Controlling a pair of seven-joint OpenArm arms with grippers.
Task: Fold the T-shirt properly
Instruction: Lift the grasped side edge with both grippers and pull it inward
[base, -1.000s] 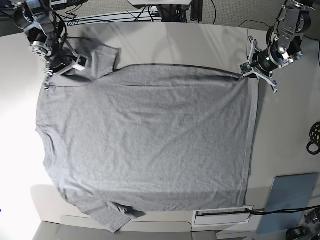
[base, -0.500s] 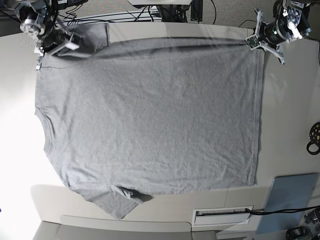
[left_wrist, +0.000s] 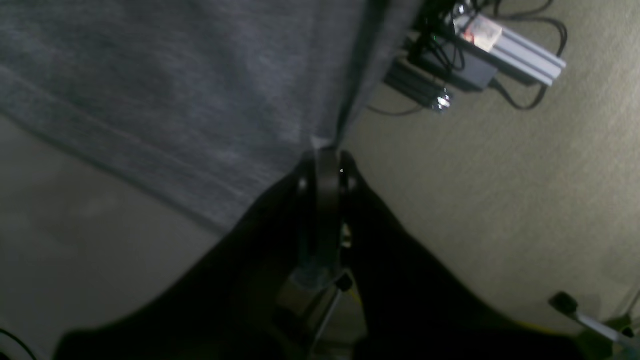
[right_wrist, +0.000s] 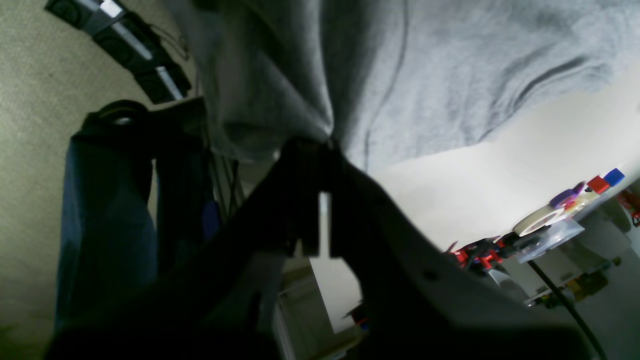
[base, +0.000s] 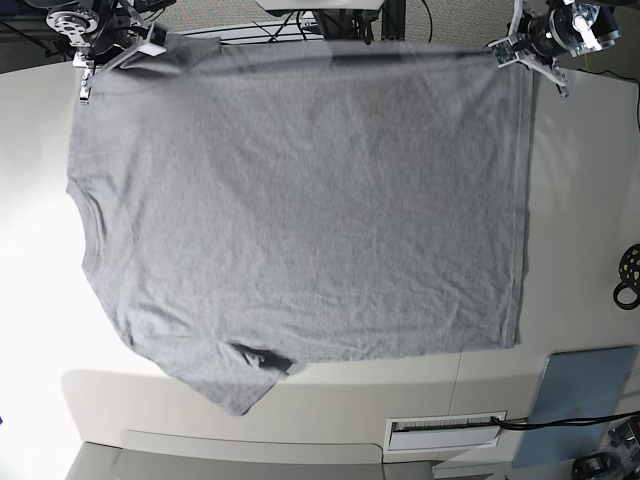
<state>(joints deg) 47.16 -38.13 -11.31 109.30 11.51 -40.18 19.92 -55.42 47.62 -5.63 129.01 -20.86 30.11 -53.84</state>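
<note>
The heather-grey T-shirt (base: 300, 210) lies spread over the table, plain side up, neck at the left, hem at the right, far edge raised. My left gripper (base: 500, 48) is shut on the far hem corner; in the left wrist view (left_wrist: 327, 152) the jaws pinch the grey cloth (left_wrist: 175, 90). My right gripper (base: 150, 45) is shut on the far shoulder by the sleeve; in the right wrist view (right_wrist: 325, 142) the cloth (right_wrist: 425, 65) bunches at the jaws. The near sleeve (base: 235, 385) is creased at its inner edge.
A blue-grey pad (base: 580, 385) lies at the near right corner. A black ring object (base: 630, 275) sits at the right edge. A white slotted panel (base: 445, 432) sits at the front edge. Cables and aluminium frame (left_wrist: 500, 45) lie beyond the table's far edge.
Both grippers have pulled the shirt's far edge further away and up. The whole shirt has slid toward the far edge, and the near sleeve has moved onto the table.
</note>
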